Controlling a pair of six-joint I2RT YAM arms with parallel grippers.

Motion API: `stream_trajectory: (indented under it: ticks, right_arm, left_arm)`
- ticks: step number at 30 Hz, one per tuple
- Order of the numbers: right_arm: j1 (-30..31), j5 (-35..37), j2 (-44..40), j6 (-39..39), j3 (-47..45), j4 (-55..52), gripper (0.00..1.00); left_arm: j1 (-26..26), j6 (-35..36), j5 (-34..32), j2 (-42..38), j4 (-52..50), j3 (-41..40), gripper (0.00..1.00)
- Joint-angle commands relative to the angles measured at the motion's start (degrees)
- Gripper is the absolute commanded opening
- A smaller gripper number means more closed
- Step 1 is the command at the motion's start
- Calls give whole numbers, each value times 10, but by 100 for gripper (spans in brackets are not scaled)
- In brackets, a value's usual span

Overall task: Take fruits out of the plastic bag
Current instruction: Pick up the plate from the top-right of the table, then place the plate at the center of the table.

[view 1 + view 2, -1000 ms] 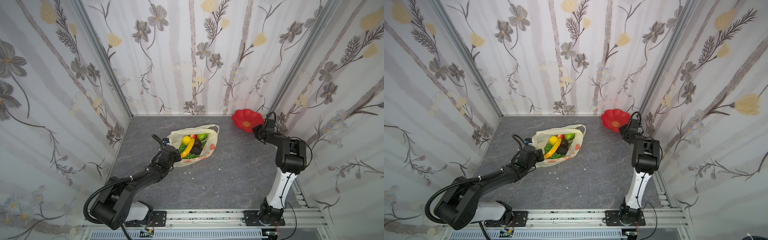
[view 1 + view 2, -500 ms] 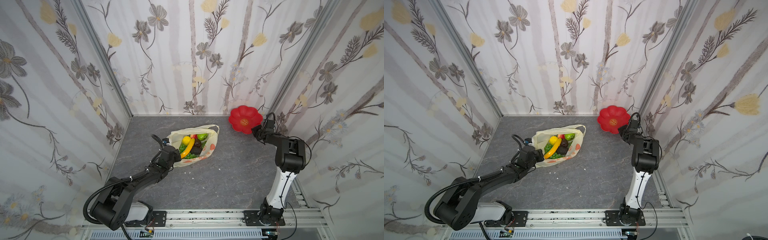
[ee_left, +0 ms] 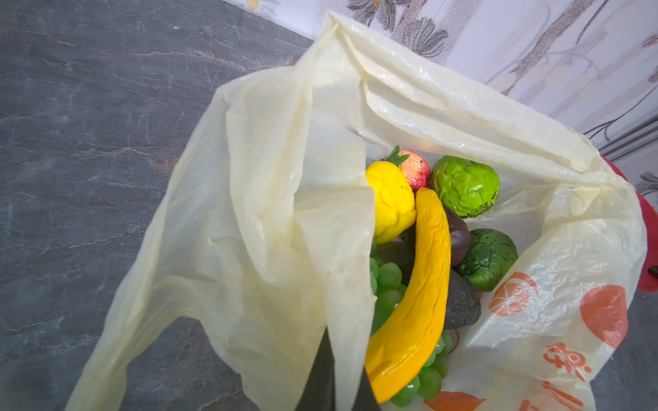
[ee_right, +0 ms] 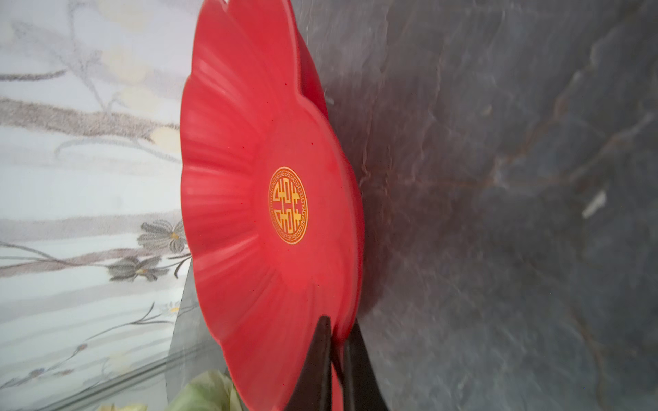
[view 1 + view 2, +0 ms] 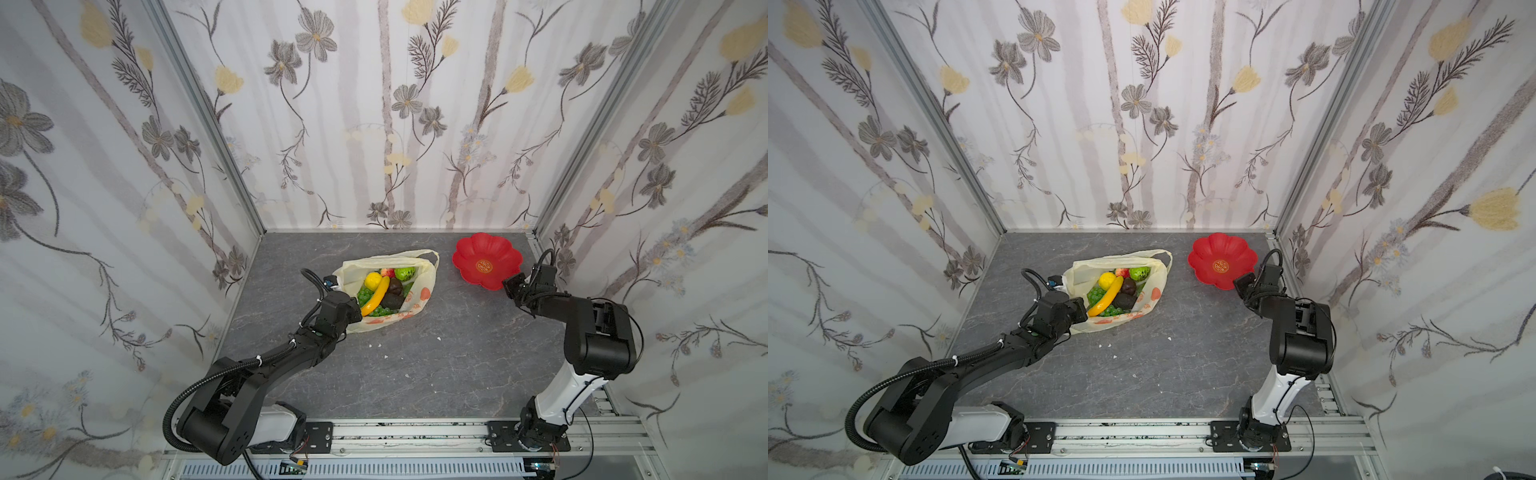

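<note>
Left wrist: left hand (image 3: 343,377) pinches plastic bag (image 3: 267,178); right wrist: right hand (image 4: 336,350) pinches plate (image 4: 228,170).

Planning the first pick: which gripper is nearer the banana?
Left. The left gripper pinches the plastic bag's edge beside the banana; the right gripper grips the red plate's rim, well away.

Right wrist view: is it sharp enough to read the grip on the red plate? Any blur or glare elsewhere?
Right wrist view: red plate and its gold emblem sharp, right gripper pinching the rim readable; table smeared, wallpaper soft. Left wrist view: crisp, mild glare on the plastic bag. Both top views: even light, no blur.
</note>
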Motion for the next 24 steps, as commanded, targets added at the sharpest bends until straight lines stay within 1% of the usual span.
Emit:
stream_trajectory:
  ticks: [1,3,6,9,13,17,20,24]
  right_arm:
    - [0,-31,-50,-34,-79,16,0]
    - [0,-41,-90,-47,-130,7,0]
    - [1,-37,-163,-68,-192,-27,0]
    - [4,-37,-233,-85,-229,-72,0]
    - [17,-30,-299,-102,-253,-133,0]
    - [50,-14,-354,-112,-263,-197,0]
    - [84,-4,-389,-106,-276,-230,0]
    - [133,28,-437,-101,-288,-284,0]
  left_arm:
    - [0,-4,-13,0,13,-2,0]
    - [0,-4,-15,0,13,-1,0]
    - [0,-4,-19,-1,12,0,0]
    - [0,-8,-24,2,13,-1,0]
    - [0,-14,-29,3,11,-1,0]
    - [0,-16,-34,2,8,-1,0]
    - [0,-17,-41,3,5,1,0]
    - [1,-16,-45,5,3,3,0]
